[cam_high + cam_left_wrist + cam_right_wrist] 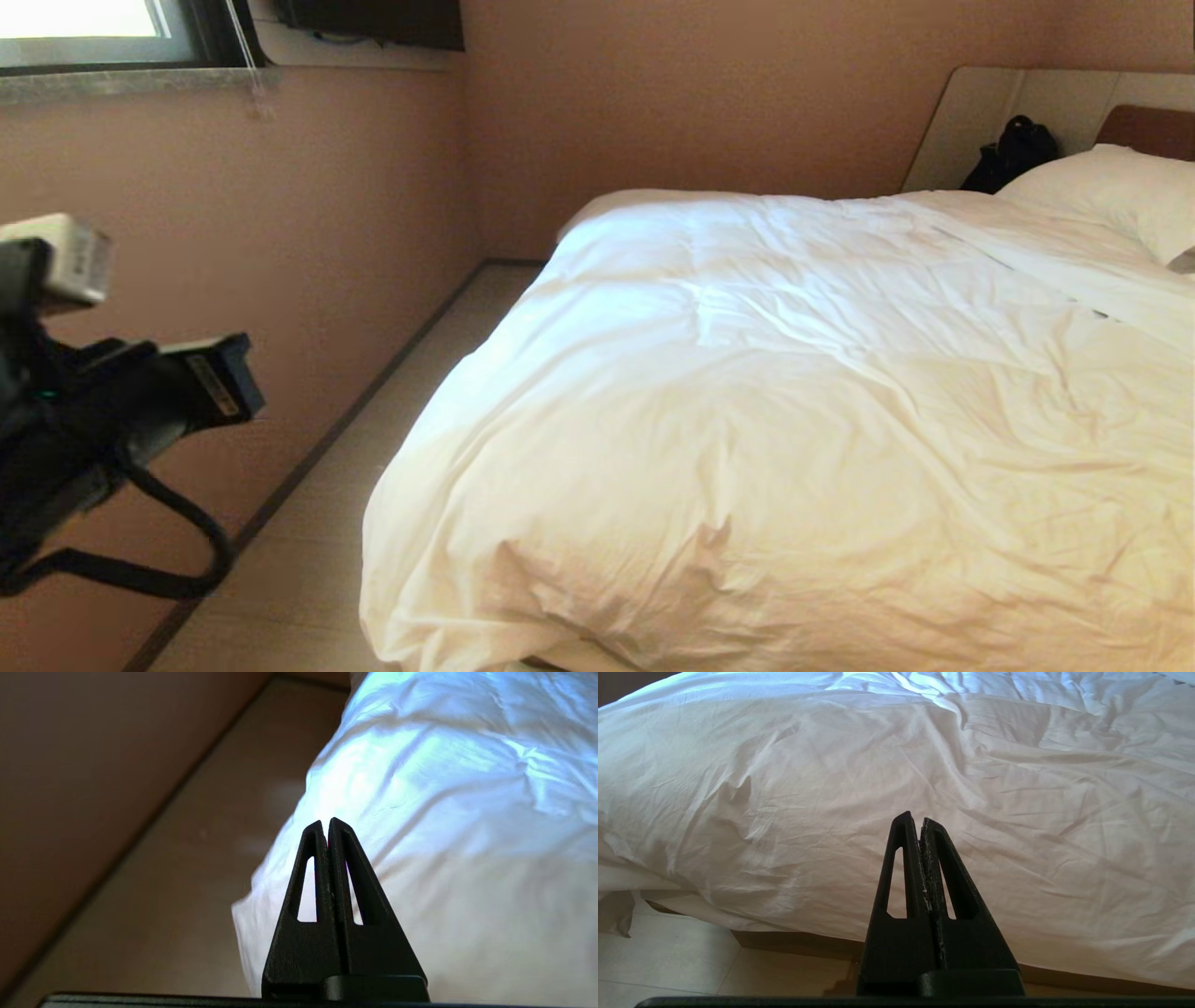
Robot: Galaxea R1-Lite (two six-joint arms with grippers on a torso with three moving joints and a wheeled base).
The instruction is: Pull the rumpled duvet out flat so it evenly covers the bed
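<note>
The duvet (794, 420) was spread in wrinkles over the bed (794, 942), its corner hanging towards the floor. The left gripper (327, 822), pressed shut on nothing, was raised off that corner's left side and judged nearer it. The right gripper (914, 817), likewise shut and empty, was aimed at the foot edge.

daylight from window (84, 23) glares on duvet (747, 280) (far side); near folds shadowed.

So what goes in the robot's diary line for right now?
duvet: rumpled on bed | left gripper: shut, empty, beside bed | right gripper: shut, empty, before duvet
</note>
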